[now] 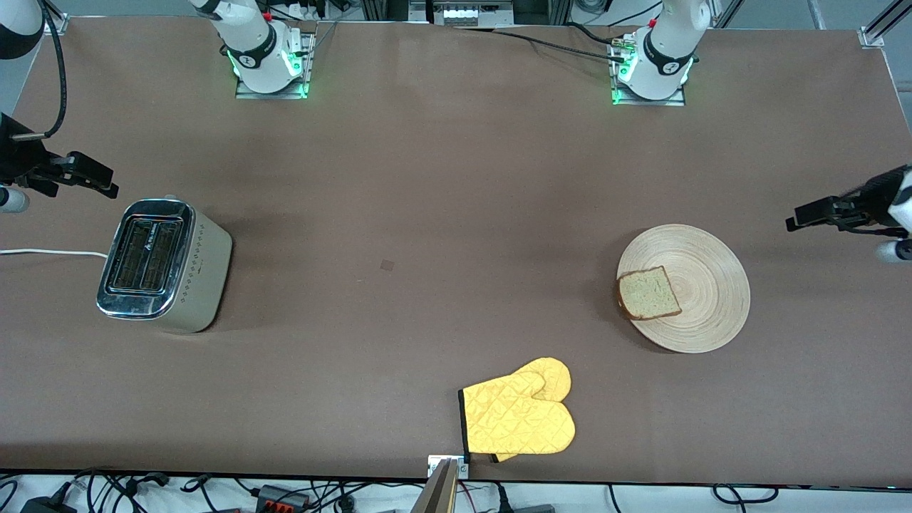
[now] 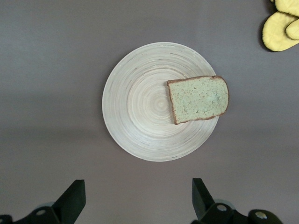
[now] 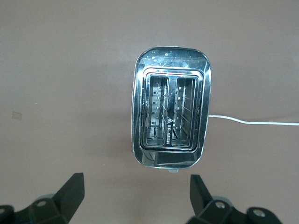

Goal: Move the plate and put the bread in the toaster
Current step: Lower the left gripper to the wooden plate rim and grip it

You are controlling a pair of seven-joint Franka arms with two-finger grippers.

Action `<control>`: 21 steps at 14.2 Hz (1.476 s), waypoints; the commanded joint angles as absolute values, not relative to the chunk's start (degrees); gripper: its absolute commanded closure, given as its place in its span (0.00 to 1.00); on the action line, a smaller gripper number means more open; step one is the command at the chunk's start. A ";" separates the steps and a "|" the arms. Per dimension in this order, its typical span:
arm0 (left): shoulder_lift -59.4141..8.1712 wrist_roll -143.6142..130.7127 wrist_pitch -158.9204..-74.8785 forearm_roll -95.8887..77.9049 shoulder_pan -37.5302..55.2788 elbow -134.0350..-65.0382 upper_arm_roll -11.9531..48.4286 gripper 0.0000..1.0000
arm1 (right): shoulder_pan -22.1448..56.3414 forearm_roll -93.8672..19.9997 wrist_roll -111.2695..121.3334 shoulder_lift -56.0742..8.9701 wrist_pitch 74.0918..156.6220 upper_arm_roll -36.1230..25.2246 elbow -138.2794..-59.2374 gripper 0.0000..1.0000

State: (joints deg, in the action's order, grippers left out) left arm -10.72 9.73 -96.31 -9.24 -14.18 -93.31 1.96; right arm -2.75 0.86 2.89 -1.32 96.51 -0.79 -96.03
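Nearest the front camera: yellow mitts (image 1: 519, 417). Farther back: bread (image 1: 647, 293) on plate (image 1: 702, 313); toaster (image 1: 162, 265) toward right arm's end. Up over bare table: left gripper (image 1: 792, 222) beside plate, right gripper (image 1: 112, 187) beside toaster, both with fingers apart, empty.

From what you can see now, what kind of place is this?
Most likely a robotics lab bench staged as a kitchen. Two arm bases are bolted to a brown table, cables run along its edges, and only props lie on it: a toaster, bread on a wooden plate, and yellow oven mitts.
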 commanded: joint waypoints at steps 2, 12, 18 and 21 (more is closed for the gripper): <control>-17.91 22.03 -95.80 -18.96 -22.48 -90.97 2.20 0.00 | -2.99 0.70 2.90 -2.37 96.24 -0.70 -94.83 0.00; -40.06 46.65 -93.87 -43.77 -38.85 -86.13 2.55 0.00 | -2.90 0.70 2.81 -2.29 96.33 -0.70 -94.83 0.00; -46.92 49.74 -93.43 -46.48 -37.88 -87.10 2.99 0.08 | -2.99 0.79 3.25 -2.20 96.42 -0.79 -94.83 0.00; -48.95 53.33 -94.39 -48.25 -36.48 -86.75 3.16 0.14 | -2.99 0.79 3.25 -2.20 96.33 -0.79 -94.83 0.00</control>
